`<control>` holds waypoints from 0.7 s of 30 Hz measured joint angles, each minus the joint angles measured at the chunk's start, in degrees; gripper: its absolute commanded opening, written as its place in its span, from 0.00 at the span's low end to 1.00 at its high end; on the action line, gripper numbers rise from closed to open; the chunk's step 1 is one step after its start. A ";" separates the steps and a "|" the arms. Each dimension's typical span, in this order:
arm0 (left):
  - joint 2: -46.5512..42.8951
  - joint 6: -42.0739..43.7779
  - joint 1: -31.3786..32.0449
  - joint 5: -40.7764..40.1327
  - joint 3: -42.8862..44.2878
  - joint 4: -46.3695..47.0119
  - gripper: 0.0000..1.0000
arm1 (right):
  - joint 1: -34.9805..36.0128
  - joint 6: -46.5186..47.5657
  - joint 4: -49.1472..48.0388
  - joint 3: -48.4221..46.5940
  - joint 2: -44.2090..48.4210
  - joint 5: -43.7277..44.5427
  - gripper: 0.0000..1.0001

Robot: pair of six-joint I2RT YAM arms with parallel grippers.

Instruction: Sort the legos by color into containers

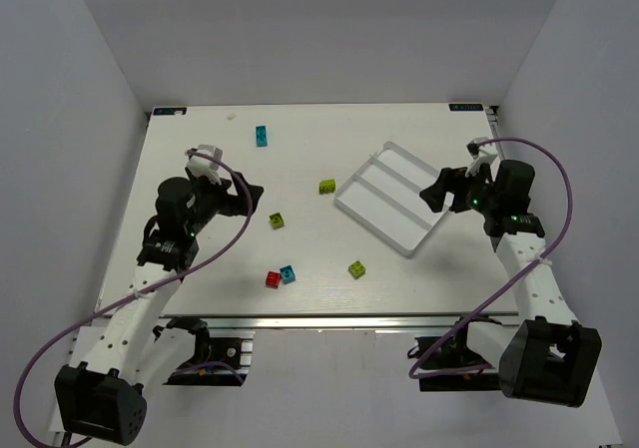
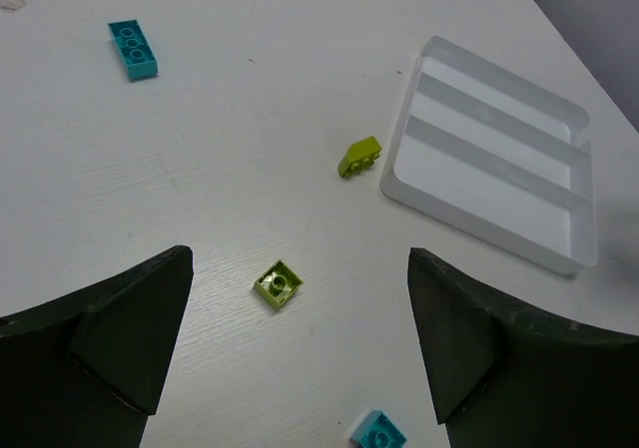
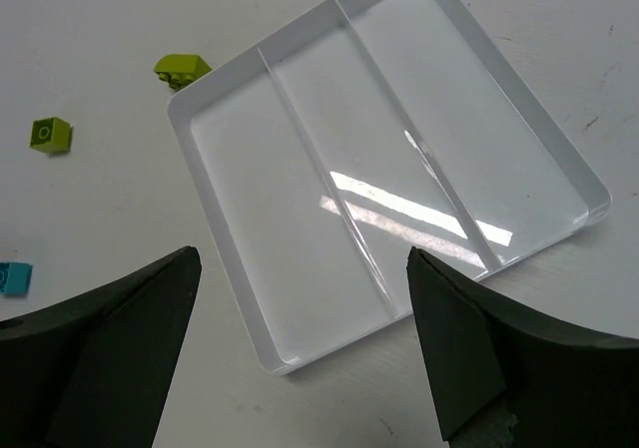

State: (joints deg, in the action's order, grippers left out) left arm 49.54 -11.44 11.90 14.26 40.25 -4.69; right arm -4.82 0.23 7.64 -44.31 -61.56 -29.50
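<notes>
The white three-compartment tray (image 1: 391, 197) lies right of centre with nothing in it. On the table lie a long cyan brick (image 1: 262, 136), three lime bricks (image 1: 326, 186) (image 1: 277, 221) (image 1: 356, 268), a red brick (image 1: 273, 279) and a small cyan brick (image 1: 288, 273) touching it. My left gripper (image 1: 256, 195) is open and empty, above the table left of the lime bricks. The left wrist view shows a lime brick (image 2: 279, 284) between its fingers' line. My right gripper (image 1: 430, 193) is open and empty over the tray's right end (image 3: 209, 214).
White walls enclose the table on the left, back and right. The left wrist view also shows the long cyan brick (image 2: 133, 49), a second lime brick (image 2: 359, 156) and the tray (image 2: 469, 225). Purple cables loop off both arms.
</notes>
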 measured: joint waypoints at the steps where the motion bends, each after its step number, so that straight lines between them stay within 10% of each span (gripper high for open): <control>1: 0.26 -0.02 0.00 0.66 0.00 0.02 0.98 | -0.33 0.20 0.11 -0.04 0.00 -0.96 0.89; 8: 2.54 -0.37 0.00 4.33 0.00 0.22 0.93 | -0.44 12.24 3.85 0.20 0.26 -12.98 0.89; 15: 3.67 -0.87 0.00 5.09 0.04 -0.26 0.30 | 12.66 27.65 11.34 -1.40 -1.46 -13.03 0.89; 19: 3.72 -0.52 0.00 4.98 0.68 -0.98 0.41 | 20.63 36.52 15.04 -2.91 -5.99 -13.33 0.88; 20: 3.87 -0.46 0.00 4.85 0.98 -1.14 0.61 | 22.51 38.34 15.72 -2.89 -7.15 -13.29 0.86; 21: 4.11 0.07 0.00 4.74 1.27 -1.27 0.71 | 24.70 39.76 16.11 -2.89 -8.33 -13.00 0.65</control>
State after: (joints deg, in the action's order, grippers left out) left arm 53.65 -11.38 11.90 19.00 41.52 -5.96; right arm 19.88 39.99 23.75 -47.20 -69.89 -42.50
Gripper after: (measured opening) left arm 0.512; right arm 0.870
